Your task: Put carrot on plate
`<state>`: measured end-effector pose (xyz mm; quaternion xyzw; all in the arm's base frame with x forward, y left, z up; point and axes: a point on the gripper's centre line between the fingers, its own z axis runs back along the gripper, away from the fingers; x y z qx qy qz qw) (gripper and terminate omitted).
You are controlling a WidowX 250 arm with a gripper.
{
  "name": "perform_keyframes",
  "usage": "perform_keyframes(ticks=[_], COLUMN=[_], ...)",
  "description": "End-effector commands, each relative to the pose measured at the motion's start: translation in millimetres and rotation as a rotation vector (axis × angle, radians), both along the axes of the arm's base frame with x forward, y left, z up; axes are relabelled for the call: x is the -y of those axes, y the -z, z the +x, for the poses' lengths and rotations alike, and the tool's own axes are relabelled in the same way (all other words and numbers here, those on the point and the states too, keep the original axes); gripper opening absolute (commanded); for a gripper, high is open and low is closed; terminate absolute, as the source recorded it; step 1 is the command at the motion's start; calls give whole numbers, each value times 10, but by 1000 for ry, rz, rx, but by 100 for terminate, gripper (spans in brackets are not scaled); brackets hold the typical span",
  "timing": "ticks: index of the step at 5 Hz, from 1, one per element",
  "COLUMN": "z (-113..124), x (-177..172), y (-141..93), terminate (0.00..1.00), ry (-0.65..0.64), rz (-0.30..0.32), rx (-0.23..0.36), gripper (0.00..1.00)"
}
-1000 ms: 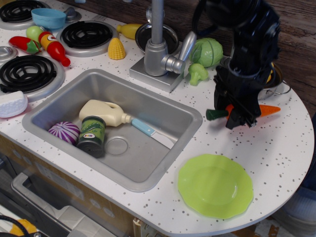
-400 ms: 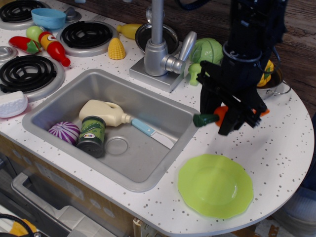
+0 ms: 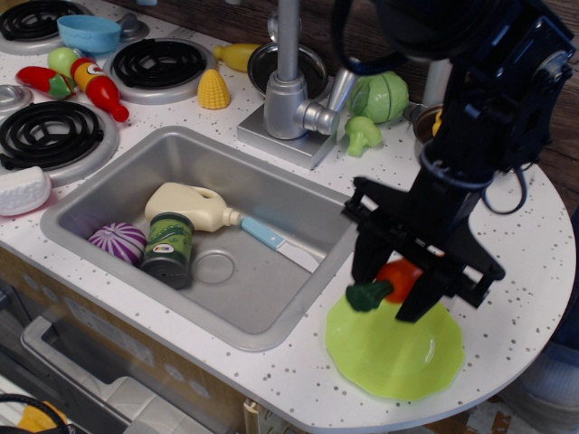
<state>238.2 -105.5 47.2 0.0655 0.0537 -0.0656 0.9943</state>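
My black gripper (image 3: pixel 398 280) is shut on the orange carrot (image 3: pixel 396 277), whose dark green stub top (image 3: pixel 366 296) sticks out to the left. It holds the carrot just above the far edge of the lime-green scalloped plate (image 3: pixel 389 353), which lies on the speckled counter at the front right. Most of the carrot's length is hidden behind the gripper. I cannot tell whether the carrot touches the plate.
A steel sink (image 3: pixel 90 190) to the left holds a cream bottle (image 3: pixel 192 206), a knife (image 3: pixel 276 242), a purple onion (image 3: pixel 118 241) and a can (image 3: pixel 168 249). A faucet (image 3: pixel 289 90), green cabbage (image 3: pixel 380 95) and broccoli (image 3: pixel 362 134) stand behind. Burners, corn (image 3: pixel 213 89) and a blue bowl (image 3: pixel 89 33) are at far left.
My gripper has carried the carrot from the back right of the counter forward to above the plate.
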Motion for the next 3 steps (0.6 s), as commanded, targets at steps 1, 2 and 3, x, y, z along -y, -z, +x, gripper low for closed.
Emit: perform_keyframes(ticks=[1,2,3], z=[-194,-246,-216], x=[150,141,121], y=[39,148,178], terminate=[0,0,100], ry=[-98,-87,-82], rz=[-30,-33,-49], rx=[81,137,199], gripper=[0,0,100])
